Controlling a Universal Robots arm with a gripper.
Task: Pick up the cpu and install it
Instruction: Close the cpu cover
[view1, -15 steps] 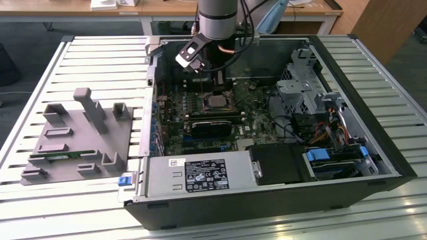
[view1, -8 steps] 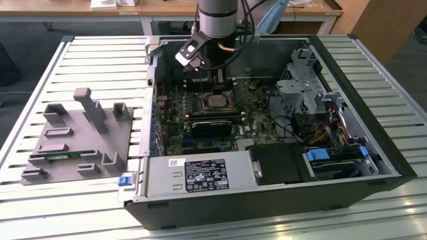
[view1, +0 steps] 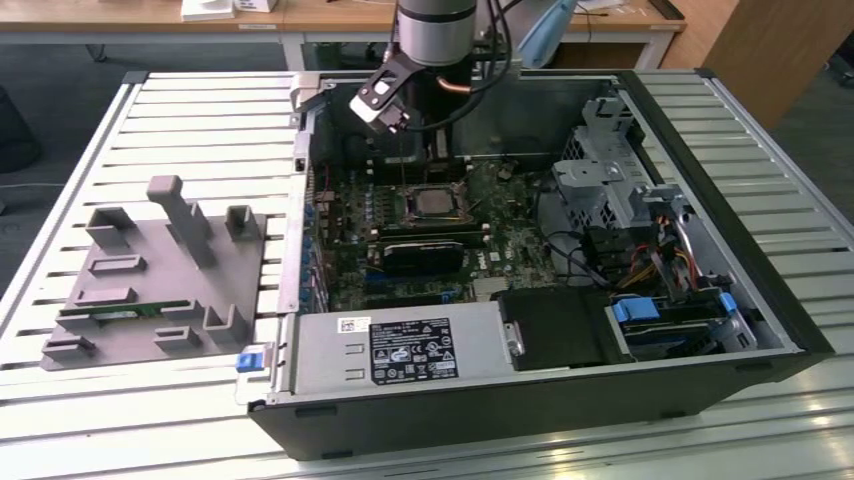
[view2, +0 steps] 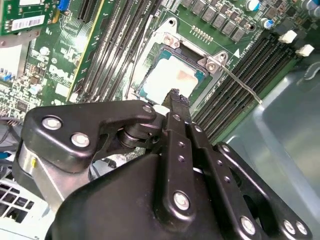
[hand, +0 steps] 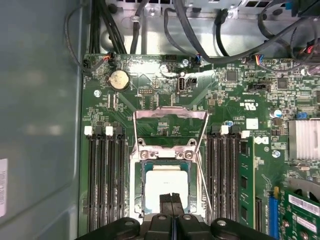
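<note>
The cpu (hand: 165, 181) is seen seated in the motherboard socket (hand: 136, 200) inside the open computer case (view1: 781, 310), which is laid on a slatted desk (view1: 200, 110). The socket's metal retention frame (hand: 170, 116) is flipped up, and the chip's pale top is left uncovered. The hand (hand: 172, 199) is held directly over the cpu, its two black fingers pressed together with nothing pinched between them; whether the tips touch the chip cannot be told. A grey parts holder (view1: 147, 290) is set on the desk at the exterior view's left.
</note>
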